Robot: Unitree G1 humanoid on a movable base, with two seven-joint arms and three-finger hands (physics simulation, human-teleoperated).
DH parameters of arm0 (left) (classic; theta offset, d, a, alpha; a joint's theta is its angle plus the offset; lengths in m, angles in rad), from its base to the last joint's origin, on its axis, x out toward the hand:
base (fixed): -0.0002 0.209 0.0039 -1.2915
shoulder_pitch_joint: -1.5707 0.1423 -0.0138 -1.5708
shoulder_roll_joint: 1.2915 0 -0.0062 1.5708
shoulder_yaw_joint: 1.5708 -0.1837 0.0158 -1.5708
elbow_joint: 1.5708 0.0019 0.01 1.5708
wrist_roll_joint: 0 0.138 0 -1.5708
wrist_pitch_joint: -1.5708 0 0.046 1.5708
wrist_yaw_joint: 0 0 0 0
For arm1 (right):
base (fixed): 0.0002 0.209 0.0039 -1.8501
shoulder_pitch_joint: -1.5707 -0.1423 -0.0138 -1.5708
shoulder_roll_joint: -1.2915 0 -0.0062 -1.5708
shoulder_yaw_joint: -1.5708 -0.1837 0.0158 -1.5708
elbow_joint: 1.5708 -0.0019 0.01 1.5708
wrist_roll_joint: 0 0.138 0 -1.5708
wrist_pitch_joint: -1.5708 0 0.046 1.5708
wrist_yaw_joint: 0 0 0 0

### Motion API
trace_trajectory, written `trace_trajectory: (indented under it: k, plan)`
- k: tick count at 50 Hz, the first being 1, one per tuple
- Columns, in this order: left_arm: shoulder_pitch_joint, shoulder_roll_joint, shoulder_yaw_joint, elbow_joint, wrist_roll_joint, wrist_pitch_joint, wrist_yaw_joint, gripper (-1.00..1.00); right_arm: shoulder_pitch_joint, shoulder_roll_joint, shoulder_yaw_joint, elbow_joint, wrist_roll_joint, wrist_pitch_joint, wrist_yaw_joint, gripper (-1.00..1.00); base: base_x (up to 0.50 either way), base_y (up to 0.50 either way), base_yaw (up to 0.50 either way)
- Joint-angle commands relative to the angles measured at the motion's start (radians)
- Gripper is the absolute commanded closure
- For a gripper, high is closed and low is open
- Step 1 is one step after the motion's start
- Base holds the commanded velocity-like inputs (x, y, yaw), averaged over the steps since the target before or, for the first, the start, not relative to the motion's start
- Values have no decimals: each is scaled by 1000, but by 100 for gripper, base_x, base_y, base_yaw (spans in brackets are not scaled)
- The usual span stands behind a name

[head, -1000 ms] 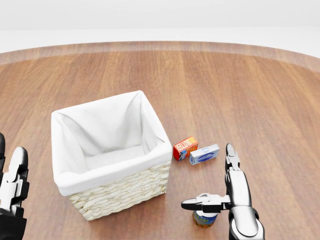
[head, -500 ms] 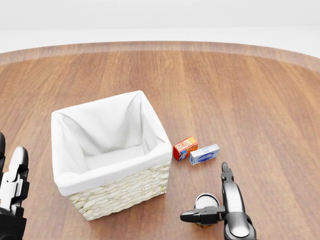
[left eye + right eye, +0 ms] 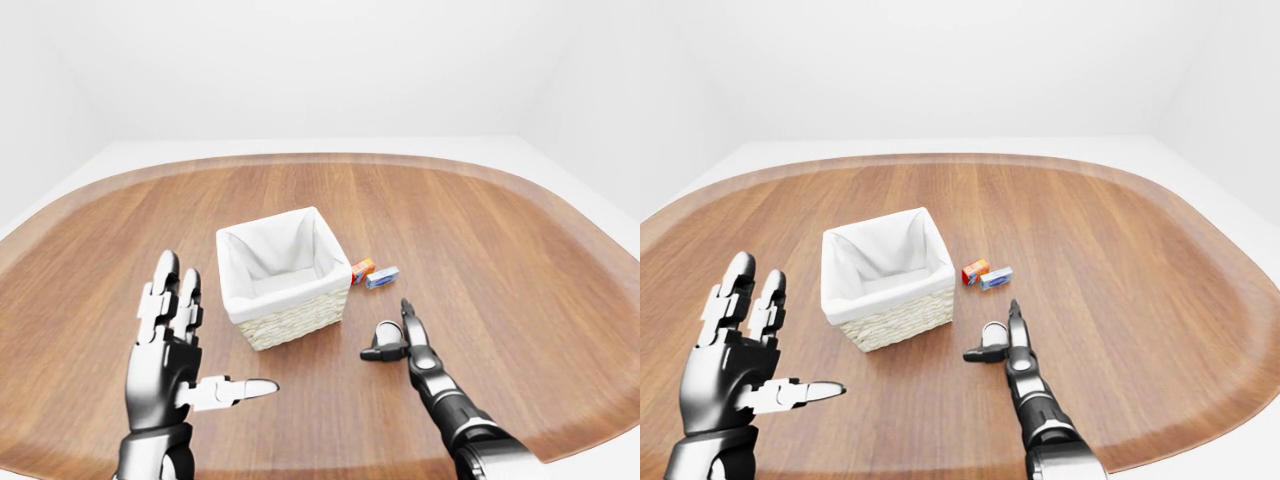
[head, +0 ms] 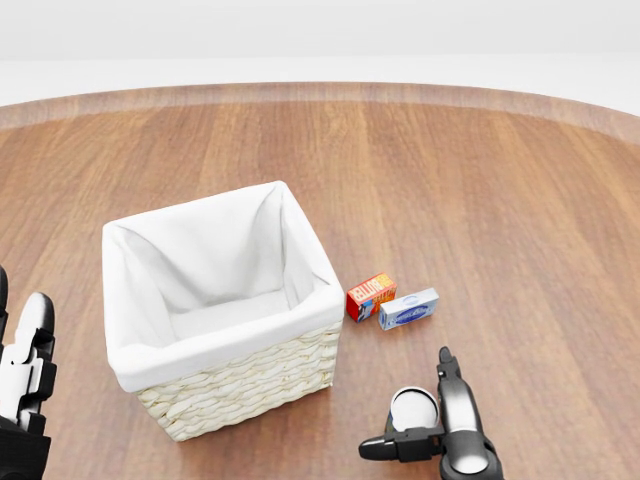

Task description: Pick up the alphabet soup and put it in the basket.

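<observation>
The alphabet soup can [image 4: 412,407] stands upright on the wooden table, its silver lid showing, at the lower right of the head view. My right hand [image 4: 420,420] is open at the can: the straight fingers [image 4: 447,375] run along its right side and the thumb [image 4: 392,447] reaches left below it. No finger closes round it. The wicker basket [image 4: 250,385] with a white cloth liner stands left of the can and holds nothing. My left hand [image 3: 185,350] is raised, open and holding nothing, at the left of the left-eye view.
A small red-orange box [image 4: 371,296] and a blue-white box [image 4: 408,309] lie side by side just right of the basket, above the can. The round wooden table [image 3: 520,250] reaches far to the right and top, with white floor beyond its edge.
My right hand has slid toward the bottom of the head view, and its thumb now lies below the can instead of across its top. The can, basket and left hand have stayed put.
</observation>
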Motion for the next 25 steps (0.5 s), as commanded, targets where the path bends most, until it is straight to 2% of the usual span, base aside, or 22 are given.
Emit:
trace_trajectory:
  k: [1, 25]
  plan:
    - [4, -2, 2, -4, -3, 0, -4, -100, -28, 1, -1, 69, -7, 0, -11, -100, 0, 0, 0]
    - [10, -5, 9, -17, -10, 2, -8, -100, -90, 7, -17, 186, -31, 0, -24, -100, 0, 0, 0]
